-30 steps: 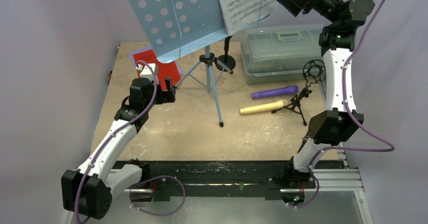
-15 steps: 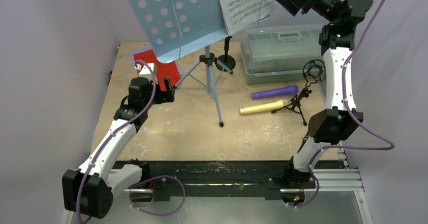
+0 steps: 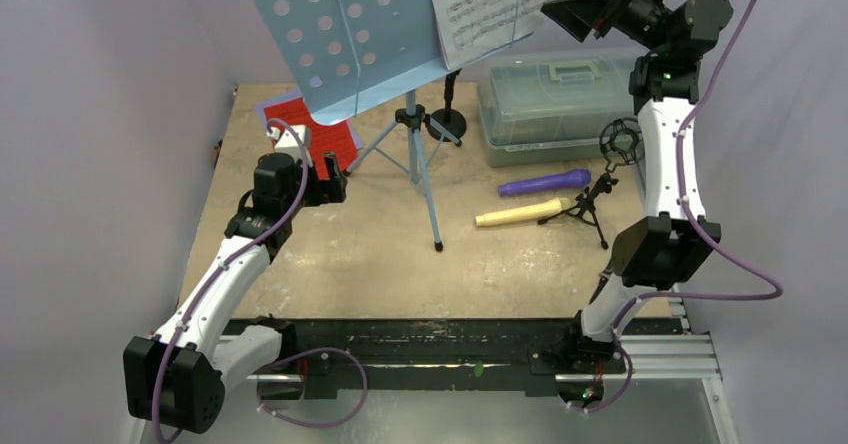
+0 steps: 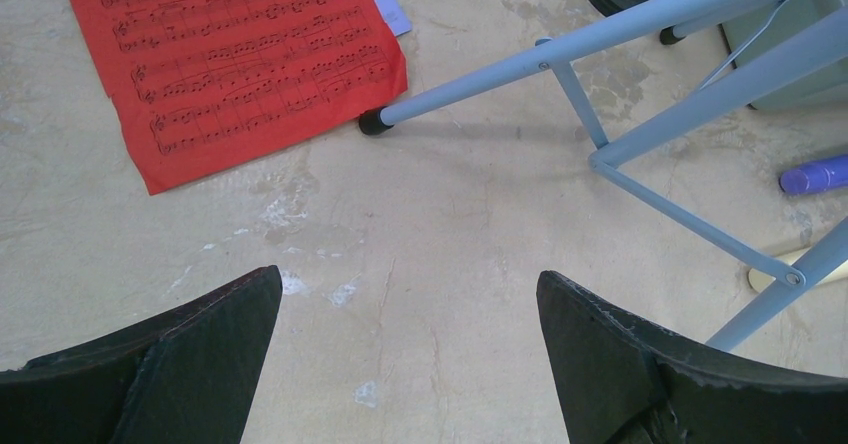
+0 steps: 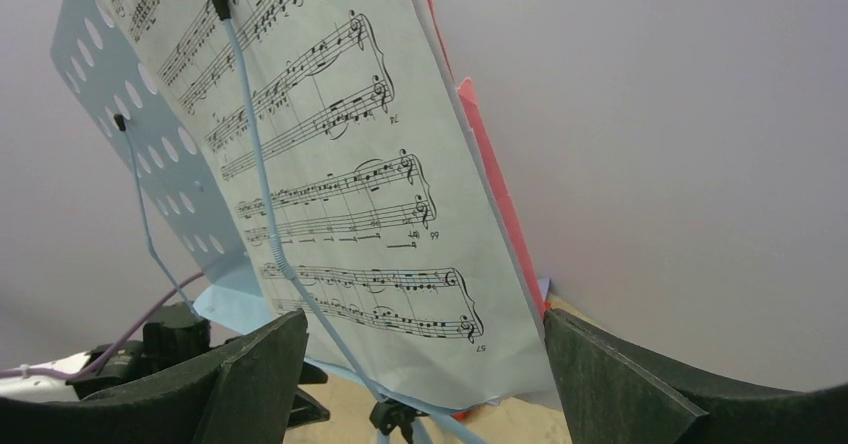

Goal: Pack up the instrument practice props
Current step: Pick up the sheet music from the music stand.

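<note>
Packed: nothing yet.
Right tool (image 5: 425,329): spread wide, near sheet music (image 5: 330,164).
Left tool (image 4: 408,284): spread wide, empty.
To do: everything.

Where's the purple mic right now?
In the top view the purple microphone lies on the table right of centre, between the grey-green plastic box and the cream microphone, left of a black mic holder.

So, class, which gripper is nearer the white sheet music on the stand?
Right. The right gripper sits up beside the sheet music's edge; the left gripper hangs low over the table, by the red sheet.
</note>
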You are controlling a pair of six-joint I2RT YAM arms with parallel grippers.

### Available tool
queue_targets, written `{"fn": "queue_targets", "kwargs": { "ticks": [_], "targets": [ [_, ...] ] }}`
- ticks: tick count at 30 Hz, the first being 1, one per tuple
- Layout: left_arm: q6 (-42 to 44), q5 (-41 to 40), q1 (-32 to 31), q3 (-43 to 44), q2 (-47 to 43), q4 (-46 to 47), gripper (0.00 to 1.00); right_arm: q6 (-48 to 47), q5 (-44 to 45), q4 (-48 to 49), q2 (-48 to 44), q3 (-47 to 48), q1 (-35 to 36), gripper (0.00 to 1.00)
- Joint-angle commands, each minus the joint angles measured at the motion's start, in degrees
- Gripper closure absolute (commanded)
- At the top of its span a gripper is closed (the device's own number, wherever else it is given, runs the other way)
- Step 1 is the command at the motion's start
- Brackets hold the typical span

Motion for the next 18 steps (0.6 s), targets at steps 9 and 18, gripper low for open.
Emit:
{"fn": "queue_targets", "kwargs": {
  "ticks": [9, 18],
  "targets": [
    [-0.79, 1.34, 0.45, 0.89, -0.56, 1.7, 0.01, 0.85, -2.84, 3.6, -6.95, -2.68, -0.16, 0.09],
    [-0.83, 1.65, 0.45, 0.86, -0.69, 1.77, 0.01, -2.98, -2.84, -0.58, -8.45, -3.8, -0.25, 0.08]
  ]
}}
